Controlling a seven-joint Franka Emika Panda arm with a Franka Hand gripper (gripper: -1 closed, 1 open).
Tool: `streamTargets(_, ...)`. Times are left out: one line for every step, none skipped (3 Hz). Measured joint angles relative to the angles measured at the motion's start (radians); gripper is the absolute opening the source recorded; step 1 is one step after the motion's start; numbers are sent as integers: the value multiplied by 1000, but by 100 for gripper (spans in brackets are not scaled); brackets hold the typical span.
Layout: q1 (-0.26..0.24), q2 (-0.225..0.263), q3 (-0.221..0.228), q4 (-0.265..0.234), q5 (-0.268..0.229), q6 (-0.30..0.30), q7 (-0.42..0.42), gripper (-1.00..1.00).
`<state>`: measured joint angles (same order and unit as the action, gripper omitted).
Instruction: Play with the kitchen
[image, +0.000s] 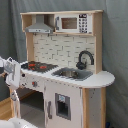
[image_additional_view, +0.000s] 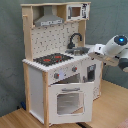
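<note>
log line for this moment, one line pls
phase: approach | arm: beside the kitchen, near sink | contact: none visible | oven door: ajar
</note>
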<state>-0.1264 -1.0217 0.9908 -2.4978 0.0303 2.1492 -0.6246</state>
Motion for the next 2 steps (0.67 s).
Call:
streamTargets(-31, 130, 11, 22, 0, 67, -31, 100)
streamTargets(-55, 232, 28, 50, -2, 106, -55, 100)
